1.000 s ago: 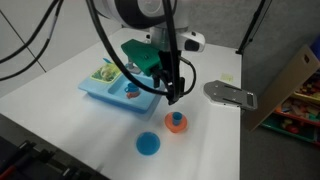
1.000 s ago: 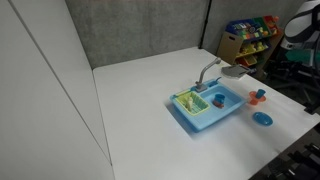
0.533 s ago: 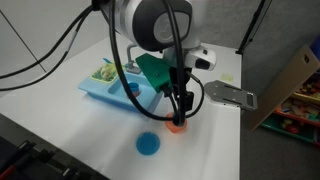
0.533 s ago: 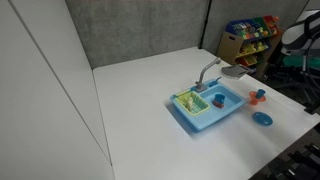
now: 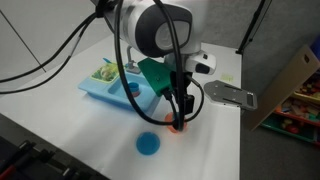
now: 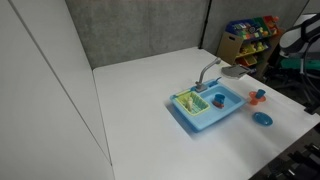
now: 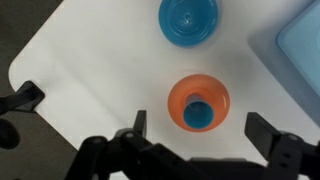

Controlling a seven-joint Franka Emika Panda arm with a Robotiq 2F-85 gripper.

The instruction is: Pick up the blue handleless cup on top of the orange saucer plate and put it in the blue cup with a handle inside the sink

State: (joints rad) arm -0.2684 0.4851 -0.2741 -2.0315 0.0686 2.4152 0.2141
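Note:
The blue handleless cup [image 7: 197, 115] stands on the orange saucer plate [image 7: 197, 92] on the white table. In the wrist view my gripper [image 7: 200, 128] is open, with one finger on each side of the saucer, well above the cup and not touching it. In an exterior view the gripper [image 5: 180, 117] hangs high over the saucer [image 5: 176, 127] and hides the cup. The light blue sink [image 6: 205, 117] holds the blue cup with a handle [image 6: 218, 100] in one compartment. The saucer also shows in the far exterior view [image 6: 258, 97].
A flat blue round plate [image 7: 189, 20] lies on the table near the saucer and also shows in both exterior views [image 5: 148, 144] [image 6: 263, 118]. A yellow-green dish rack sits in the sink's other compartment. A grey metal piece [image 5: 230, 95] lies behind the saucer. A toy shelf [image 6: 245, 40] stands beyond the table.
My gripper has moved from beside the sink down over the orange saucer and is now well above the cup. Nothing else has moved.

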